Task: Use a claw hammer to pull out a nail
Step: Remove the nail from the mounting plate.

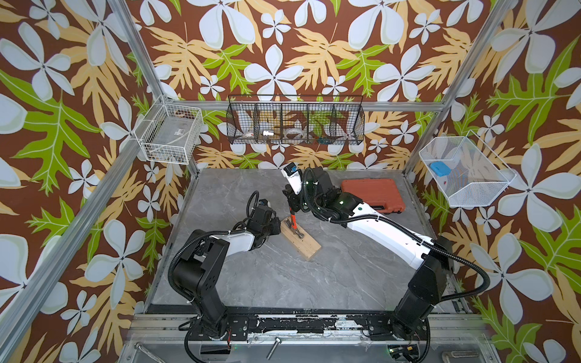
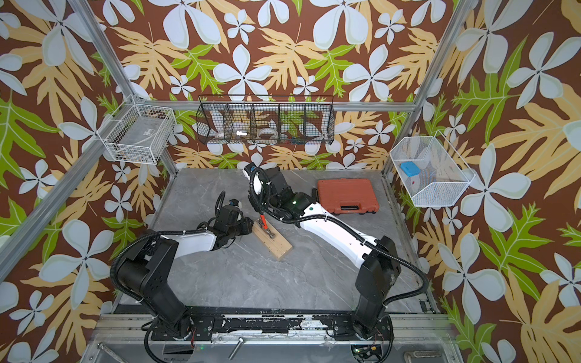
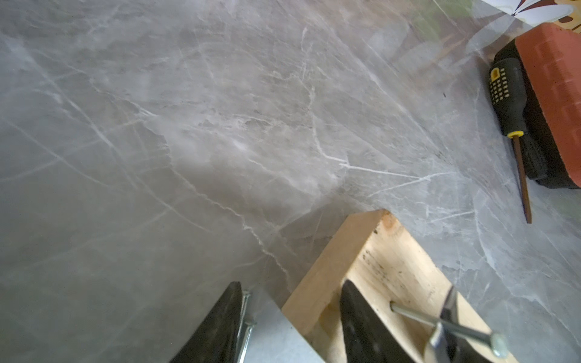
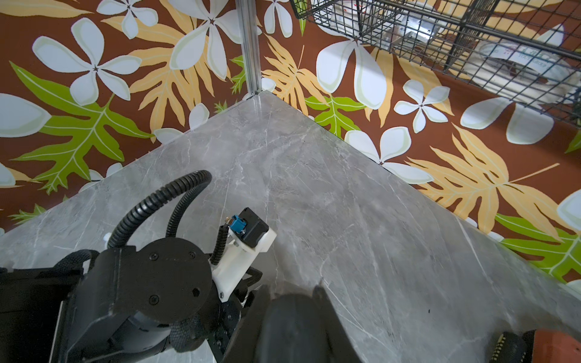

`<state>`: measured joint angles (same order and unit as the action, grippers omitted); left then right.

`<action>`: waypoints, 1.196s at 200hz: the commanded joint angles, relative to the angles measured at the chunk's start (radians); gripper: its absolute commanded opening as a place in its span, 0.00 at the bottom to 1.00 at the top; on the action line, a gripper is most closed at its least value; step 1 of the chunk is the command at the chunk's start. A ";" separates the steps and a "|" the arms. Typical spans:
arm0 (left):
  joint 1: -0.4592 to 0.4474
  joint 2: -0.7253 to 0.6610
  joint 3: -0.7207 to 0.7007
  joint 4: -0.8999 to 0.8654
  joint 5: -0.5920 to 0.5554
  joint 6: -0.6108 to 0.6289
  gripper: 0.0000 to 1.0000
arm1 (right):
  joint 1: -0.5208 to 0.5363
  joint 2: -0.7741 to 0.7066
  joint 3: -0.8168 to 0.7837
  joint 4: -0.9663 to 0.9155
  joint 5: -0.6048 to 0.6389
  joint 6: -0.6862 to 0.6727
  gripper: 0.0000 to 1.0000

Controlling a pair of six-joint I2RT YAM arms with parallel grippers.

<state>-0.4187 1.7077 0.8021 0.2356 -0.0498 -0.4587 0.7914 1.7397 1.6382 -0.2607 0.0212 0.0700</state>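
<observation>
Claw hammer position: the silver head rests on the top face of the wooden block, and the red-orange shaft rises from it toward the far edge of the desk. The block lies diagonally near the middle of the desk.

Right gripper is closed tight on the hammer's black tail end; in the right wrist view the dark handle fills the space between the two fingers.

Left gripper sits at the block end nearer the left edge of the desk. Its jaws stand about half open and clamp nothing. In the left wrist view one finger lies on the block's top face, while the other is down beside the block, clear of its side.

Nail leans out of the block's top face at a shallow angle; the hammer's claw straddles its shank just below the head.

Other items:
- Loose nails – on the desk against the outer left finger.
- Red tool case – near the far right corner.
- Black screwdriver – just beside the case.
</observation>
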 commanded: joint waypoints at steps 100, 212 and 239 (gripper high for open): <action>0.004 0.014 -0.011 -0.076 -0.024 0.006 0.52 | 0.000 -0.106 -0.165 0.291 -0.021 0.026 0.00; 0.004 0.022 -0.012 -0.079 -0.022 0.003 0.52 | 0.019 -0.221 -0.365 0.483 -0.043 -0.005 0.00; 0.004 0.027 -0.012 -0.078 -0.023 0.002 0.52 | 0.027 -0.242 -0.408 0.527 -0.041 -0.019 0.00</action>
<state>-0.4171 1.7203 0.7975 0.2684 -0.0521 -0.4629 0.8082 1.5185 1.2518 0.0952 0.0082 0.0456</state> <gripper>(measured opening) 0.517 0.218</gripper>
